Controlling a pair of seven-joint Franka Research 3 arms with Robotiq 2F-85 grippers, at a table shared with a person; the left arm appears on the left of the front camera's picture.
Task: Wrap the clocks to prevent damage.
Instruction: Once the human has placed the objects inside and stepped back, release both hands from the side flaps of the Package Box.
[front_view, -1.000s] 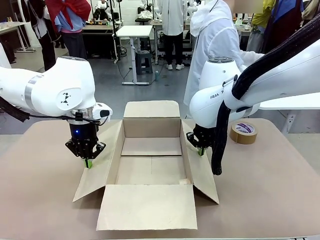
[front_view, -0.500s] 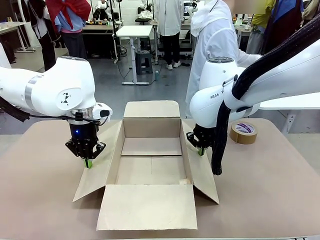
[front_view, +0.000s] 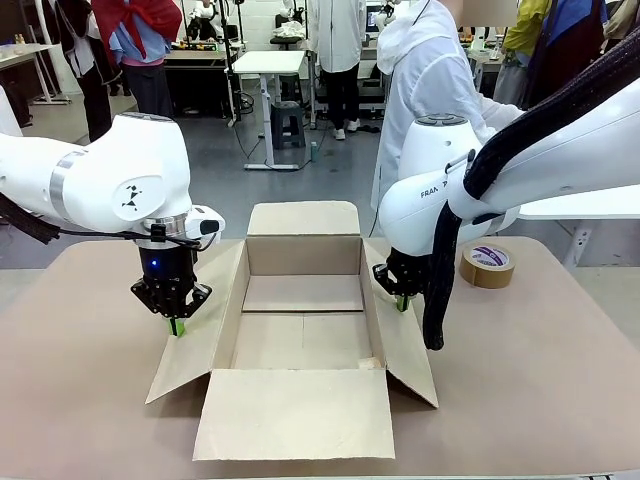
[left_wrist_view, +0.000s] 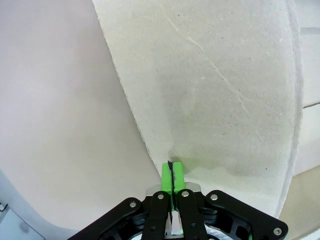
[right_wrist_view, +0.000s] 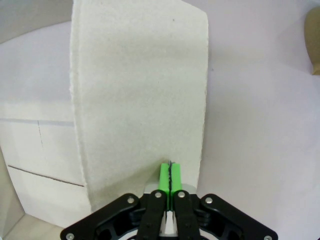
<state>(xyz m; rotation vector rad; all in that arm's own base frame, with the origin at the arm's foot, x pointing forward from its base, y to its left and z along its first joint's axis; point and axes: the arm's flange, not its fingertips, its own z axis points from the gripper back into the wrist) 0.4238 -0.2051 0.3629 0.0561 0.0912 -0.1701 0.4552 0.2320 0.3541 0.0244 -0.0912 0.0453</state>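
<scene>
An open cardboard box (front_view: 303, 255) stands in the middle of the table with nothing inside it. The clocks are out of view. My left gripper (front_view: 176, 325) is shut, its green pads together, and its tip rests on the box's left side flap (front_view: 205, 320) near the flap's outer edge. In the left wrist view the shut gripper (left_wrist_view: 172, 171) meets that flap (left_wrist_view: 215, 90) at its rim. My right gripper (front_view: 402, 301) is also shut, tip down on the right side flap (front_view: 400, 345). The right wrist view shows this gripper (right_wrist_view: 170, 172) on the pale flap (right_wrist_view: 140, 100).
A brown tape roll (front_view: 487, 265) lies on the table at the right, beyond my right arm; its edge shows in the right wrist view (right_wrist_view: 314, 40). A person in a white coat (front_view: 430, 90) stands at the far side. The box's front flap (front_view: 295, 412) lies flat toward me.
Both arms and the box have stayed still. The person in the white coat has shifted slightly behind the table.
</scene>
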